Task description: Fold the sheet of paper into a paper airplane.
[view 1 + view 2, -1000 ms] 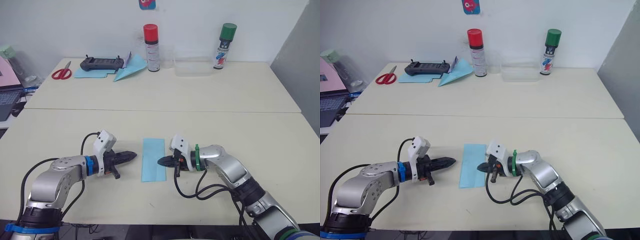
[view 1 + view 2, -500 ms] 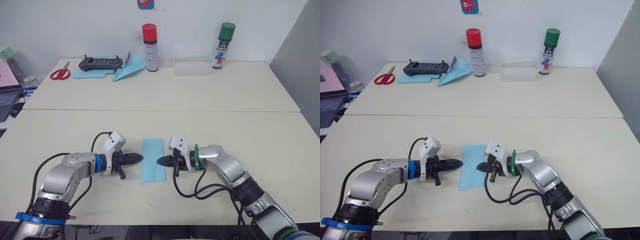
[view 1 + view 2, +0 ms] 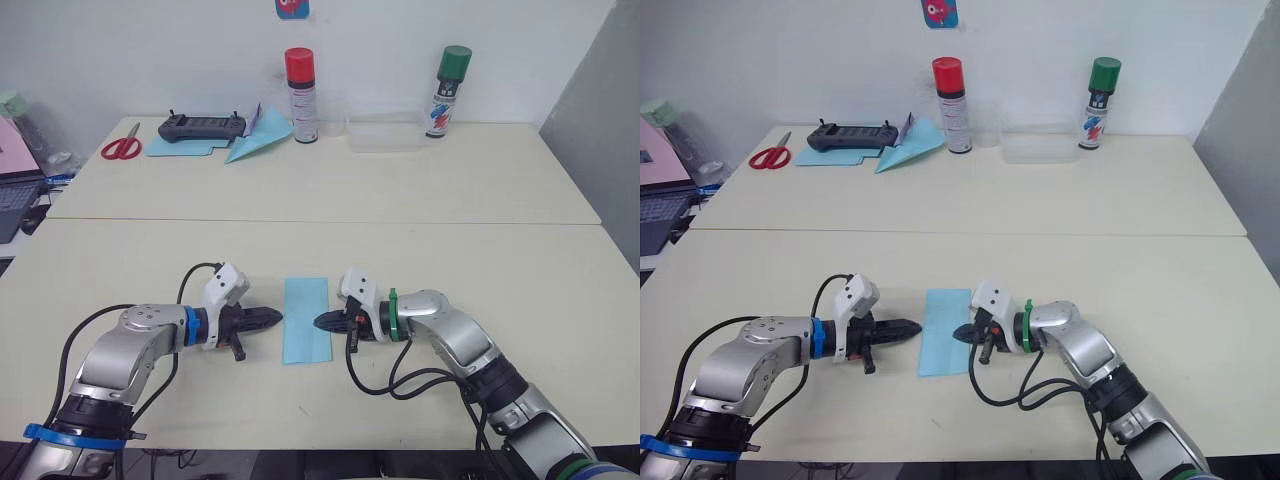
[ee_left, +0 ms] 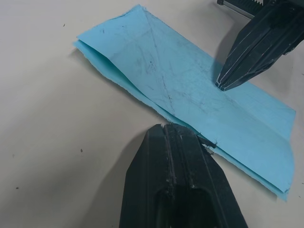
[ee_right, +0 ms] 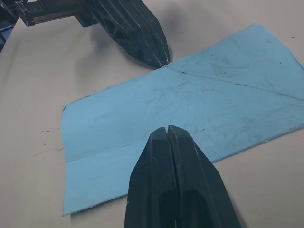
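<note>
Both claws pressed together: right claw (image 3: 320, 322) pins the sheet of paper (image 3: 306, 319); left claw (image 3: 277, 318), at 9 o'clock, should press its edge flat.

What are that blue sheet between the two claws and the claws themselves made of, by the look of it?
The sheet of paper looks like thin matte light-blue paper: it lies folded double, with soft fuzzy edges, creases and grey smudges. The left gripper and right gripper look like hard black plastic, ribbed and slightly scuffed with a dull sheen, though coated metal can't be ruled out.
</note>
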Robot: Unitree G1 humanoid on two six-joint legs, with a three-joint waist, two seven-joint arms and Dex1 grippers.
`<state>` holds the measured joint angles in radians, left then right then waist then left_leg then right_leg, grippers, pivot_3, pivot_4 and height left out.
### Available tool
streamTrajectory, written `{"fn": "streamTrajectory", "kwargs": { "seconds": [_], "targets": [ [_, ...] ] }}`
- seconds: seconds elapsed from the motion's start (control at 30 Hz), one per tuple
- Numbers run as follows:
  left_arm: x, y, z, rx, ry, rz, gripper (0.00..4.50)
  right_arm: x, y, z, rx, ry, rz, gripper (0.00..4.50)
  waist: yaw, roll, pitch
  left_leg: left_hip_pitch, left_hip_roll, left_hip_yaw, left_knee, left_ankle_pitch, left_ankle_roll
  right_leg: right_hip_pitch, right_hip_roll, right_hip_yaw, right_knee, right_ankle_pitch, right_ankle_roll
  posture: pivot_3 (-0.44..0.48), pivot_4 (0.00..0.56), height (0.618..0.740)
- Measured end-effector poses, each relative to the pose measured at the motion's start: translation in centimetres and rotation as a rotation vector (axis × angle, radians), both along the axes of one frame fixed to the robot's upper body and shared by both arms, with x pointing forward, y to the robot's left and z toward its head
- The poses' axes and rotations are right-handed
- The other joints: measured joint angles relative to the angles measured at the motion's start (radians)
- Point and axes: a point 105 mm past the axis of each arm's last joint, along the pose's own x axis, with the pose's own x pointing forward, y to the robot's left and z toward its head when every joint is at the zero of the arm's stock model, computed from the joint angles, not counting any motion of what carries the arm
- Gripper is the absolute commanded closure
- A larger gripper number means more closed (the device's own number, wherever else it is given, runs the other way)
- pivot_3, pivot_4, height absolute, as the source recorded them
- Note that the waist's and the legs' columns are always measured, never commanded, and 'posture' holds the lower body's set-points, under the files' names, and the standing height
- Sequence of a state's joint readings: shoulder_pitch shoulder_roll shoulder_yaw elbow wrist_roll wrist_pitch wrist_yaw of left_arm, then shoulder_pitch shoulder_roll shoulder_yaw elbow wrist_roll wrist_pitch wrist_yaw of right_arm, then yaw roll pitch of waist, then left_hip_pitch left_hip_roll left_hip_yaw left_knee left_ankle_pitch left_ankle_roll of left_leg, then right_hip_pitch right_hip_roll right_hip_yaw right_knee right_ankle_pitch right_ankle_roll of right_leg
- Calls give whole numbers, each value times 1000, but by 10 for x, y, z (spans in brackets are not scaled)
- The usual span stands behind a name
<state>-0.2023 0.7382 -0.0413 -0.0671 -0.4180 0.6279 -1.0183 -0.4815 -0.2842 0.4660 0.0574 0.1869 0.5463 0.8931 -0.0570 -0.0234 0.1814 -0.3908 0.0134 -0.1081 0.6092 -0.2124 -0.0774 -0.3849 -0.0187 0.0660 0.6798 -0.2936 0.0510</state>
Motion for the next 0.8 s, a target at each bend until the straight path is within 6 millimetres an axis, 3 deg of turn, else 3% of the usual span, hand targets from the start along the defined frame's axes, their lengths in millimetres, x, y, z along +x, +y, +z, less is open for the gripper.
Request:
{"fn": "streamTrajectory", "kwargs": {
  "seconds": [0.6,0.8],
  "targets": [
    [4,-7,2,-4,-13,-14,4500,3,-2,0,3,2,-13,4469,2,0,0,0,0,0,0,0,0,0,0,0,0,0,0,0,150,740],
    [6,-16,18,-75,-13,-27,4500,3,-2,1,5,2,-15,4469,2,0,0,-1,0,0,0,0,0,0,0,0,0,0,0,0,150,740]
  ]
}}
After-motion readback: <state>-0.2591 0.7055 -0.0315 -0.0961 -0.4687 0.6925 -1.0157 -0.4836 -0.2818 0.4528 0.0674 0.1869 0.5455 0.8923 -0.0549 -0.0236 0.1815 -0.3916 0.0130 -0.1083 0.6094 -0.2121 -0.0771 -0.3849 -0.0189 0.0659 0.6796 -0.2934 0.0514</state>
